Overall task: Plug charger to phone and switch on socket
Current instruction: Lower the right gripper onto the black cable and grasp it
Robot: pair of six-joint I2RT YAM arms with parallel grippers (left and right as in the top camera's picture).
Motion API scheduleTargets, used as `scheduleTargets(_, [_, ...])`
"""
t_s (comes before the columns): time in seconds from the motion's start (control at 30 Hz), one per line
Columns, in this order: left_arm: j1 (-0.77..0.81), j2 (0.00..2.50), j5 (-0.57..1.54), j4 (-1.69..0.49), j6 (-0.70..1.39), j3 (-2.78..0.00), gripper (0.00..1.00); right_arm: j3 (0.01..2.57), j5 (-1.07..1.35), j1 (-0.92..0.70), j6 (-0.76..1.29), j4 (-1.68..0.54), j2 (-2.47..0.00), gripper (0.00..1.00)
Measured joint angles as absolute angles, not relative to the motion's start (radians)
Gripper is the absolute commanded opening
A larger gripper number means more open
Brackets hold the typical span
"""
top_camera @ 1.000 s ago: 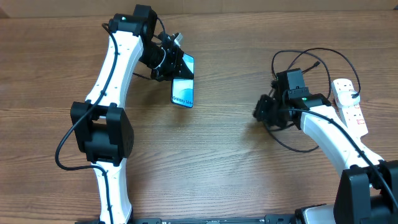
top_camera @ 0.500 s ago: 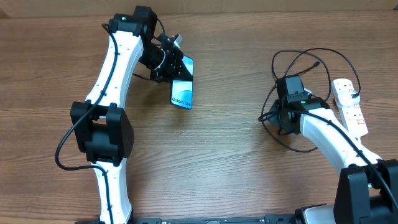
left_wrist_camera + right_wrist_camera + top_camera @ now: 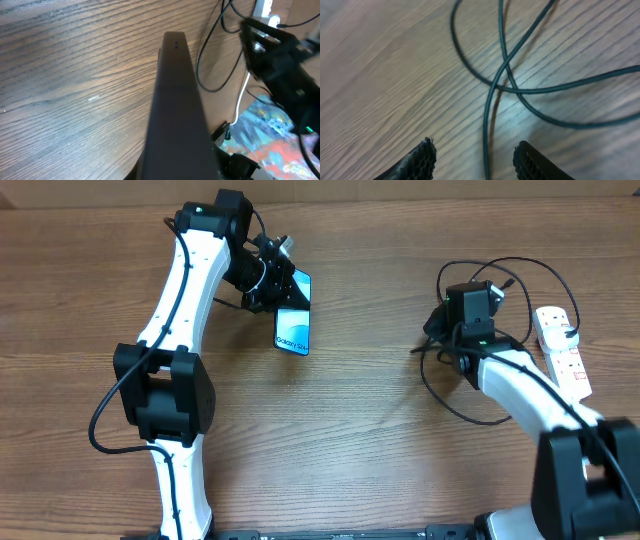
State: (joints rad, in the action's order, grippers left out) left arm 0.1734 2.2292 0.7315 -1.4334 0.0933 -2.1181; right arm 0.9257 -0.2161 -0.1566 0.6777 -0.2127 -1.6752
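Black charger [image 3: 488, 110] runs straight ahead between the tips of the spread right gripper [image 3: 475, 145], well apart from the left gripper [image 3: 270, 280] pinching the phone [image 3: 294, 330].

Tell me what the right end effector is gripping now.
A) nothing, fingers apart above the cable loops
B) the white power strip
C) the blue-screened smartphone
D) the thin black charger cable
A: the right wrist view shows the right end effector with its fingers apart above loops of the thin black charger cable lying on the wooden table, none clamped.
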Motion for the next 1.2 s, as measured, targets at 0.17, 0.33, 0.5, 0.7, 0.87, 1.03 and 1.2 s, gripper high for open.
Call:
scheduleTargets(0.17, [0.173, 2.229, 0.731, -1.436, 0.093, -2.118, 0.04, 0.926, -0.217, -0.150, 0.696, -0.167, -1.806, 0.52])
scheduleTargets(0.33, [0.173, 2.229, 0.731, -1.437, 0.093, -2.118, 0.04, 0.923, -0.221, -0.150, 0.699, -0.120, -1.831, 0.30])
scheduleTargets(0.5, [0.173, 2.229, 0.731, -1.437, 0.093, -2.118, 0.04, 0.923, -0.222, -0.150, 0.705, -0.089, -1.831, 0.04])
scheduleTargets(0.7, [0.173, 2.229, 0.731, -1.437, 0.093, -2.118, 0.04, 0.923, -0.224, -0.150, 0.655, -0.090, -1.831, 0.04])
scheduleTargets(0.87, [0.173, 2.229, 0.731, -1.437, 0.093, -2.118, 0.04, 0.923, -0.225, -0.150, 0.602, -0.098, -1.830, 0.41])
scheduleTargets(1.03, [0.173, 2.229, 0.731, -1.436, 0.093, -2.118, 0.04, 0.923, -0.225, -0.150, 0.579, -0.107, -1.830, 0.44])
scheduleTargets(1.2, [0.173, 2.229, 0.731, -1.436, 0.093, -2.118, 0.04, 0.923, -0.224, -0.150, 0.575, -0.110, -1.830, 0.35])
